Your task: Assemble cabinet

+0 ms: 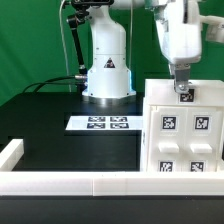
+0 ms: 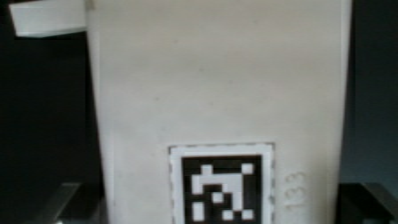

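Note:
The cabinet [image 1: 185, 130] is a large white box with several black-and-white tags, standing at the exterior view's right. My gripper [image 1: 183, 92] is down over its top. In the wrist view a white panel of the cabinet [image 2: 214, 90] with one tag fills the picture between my fingers. The gripper [image 2: 210, 205] straddles this panel. A dark fingertip [image 2: 61, 203] shows at one side and another at the opposite side, each pressed against the panel's edge. The jaws are closed on the panel.
The marker board [image 1: 105, 123] lies flat on the black table in front of the robot base [image 1: 107, 75]. A low white border rail [image 1: 60, 182] runs along the near edge and turns up at the exterior view's left.

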You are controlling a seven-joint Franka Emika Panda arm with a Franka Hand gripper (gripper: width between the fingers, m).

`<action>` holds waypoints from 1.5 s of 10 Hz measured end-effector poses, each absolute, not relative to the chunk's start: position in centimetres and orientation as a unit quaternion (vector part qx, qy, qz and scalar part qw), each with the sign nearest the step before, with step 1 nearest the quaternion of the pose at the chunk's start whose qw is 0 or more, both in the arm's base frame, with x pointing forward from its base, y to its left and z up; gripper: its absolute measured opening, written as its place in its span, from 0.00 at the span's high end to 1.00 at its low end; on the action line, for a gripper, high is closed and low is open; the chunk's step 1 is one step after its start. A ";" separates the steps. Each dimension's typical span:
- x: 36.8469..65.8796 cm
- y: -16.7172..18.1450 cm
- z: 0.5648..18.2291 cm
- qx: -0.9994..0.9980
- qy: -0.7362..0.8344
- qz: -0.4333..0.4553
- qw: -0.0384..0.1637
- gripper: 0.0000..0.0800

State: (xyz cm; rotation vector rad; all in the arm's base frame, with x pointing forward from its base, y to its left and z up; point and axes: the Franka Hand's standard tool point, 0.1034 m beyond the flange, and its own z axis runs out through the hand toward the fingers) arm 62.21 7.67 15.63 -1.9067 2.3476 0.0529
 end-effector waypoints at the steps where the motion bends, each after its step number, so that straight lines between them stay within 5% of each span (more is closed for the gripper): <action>1: 62.1 7.5 15.6 -0.611 0.790 0.022 0.056 0.30; 4: 62.4 7.5 15.6 -0.574 0.816 0.040 0.055 0.30; 5: 62.3 7.6 15.6 -0.577 0.814 0.041 0.055 0.16; 8: 62.5 7.9 16.4 -0.591 0.803 0.042 0.065 0.01; 11: 62.9 8.6 18.5 -0.596 0.797 0.043 0.092 0.00; 15: 63.1 8.7 17.9 -0.739 0.669 0.031 0.070 0.00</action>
